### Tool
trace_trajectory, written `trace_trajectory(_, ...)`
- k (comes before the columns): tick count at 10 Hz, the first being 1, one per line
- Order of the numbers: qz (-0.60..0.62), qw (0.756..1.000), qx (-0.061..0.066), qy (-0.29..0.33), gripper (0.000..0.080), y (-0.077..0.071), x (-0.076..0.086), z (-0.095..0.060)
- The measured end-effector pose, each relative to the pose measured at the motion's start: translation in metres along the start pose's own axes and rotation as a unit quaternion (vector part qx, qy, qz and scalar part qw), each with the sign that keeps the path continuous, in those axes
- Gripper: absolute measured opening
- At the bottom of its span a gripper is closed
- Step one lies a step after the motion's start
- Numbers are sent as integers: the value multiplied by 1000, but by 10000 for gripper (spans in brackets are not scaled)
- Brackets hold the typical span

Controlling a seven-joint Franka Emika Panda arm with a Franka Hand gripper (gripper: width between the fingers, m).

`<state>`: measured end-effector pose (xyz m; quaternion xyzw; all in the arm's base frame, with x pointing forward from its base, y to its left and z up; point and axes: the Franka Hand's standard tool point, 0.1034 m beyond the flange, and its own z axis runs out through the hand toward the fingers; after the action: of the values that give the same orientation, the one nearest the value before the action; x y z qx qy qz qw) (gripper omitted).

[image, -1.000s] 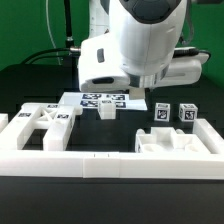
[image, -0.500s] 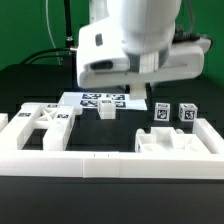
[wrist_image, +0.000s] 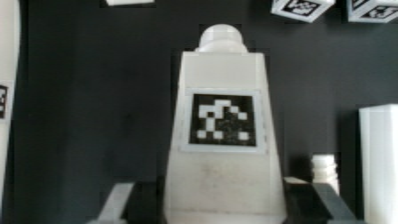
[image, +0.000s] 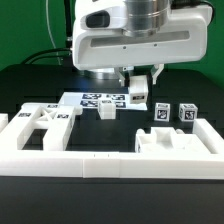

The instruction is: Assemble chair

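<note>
Robot lab — black table (image: 30, 85), tagged marker board (image: 95, 99).

- The chair leg (wrist_image: 221, 170) between the fingers of the gripper (image: 138, 88) is recorded as matte white, marked with a black-and-white square tag (wrist_image: 222, 119).
- The gripper is noted as white.
- Two tagged blocks (image: 160, 113), below and beside the gripper, are seen white with black-and-white squares.
- The table (image: 35, 95) beneath the gripper is recorded as black.
</note>
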<state>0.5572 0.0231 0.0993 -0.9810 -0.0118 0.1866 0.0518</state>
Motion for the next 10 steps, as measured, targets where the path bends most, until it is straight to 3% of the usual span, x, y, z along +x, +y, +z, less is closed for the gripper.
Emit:
trace_trajectory(3,-33,990,-17,137,284,-18,32,-26)
trace_trajectory(7,-39,960,-38,276,284,-17,42,-32)
trace_trajectory(10,-59,928,-49,363,284,-36,51,-57)
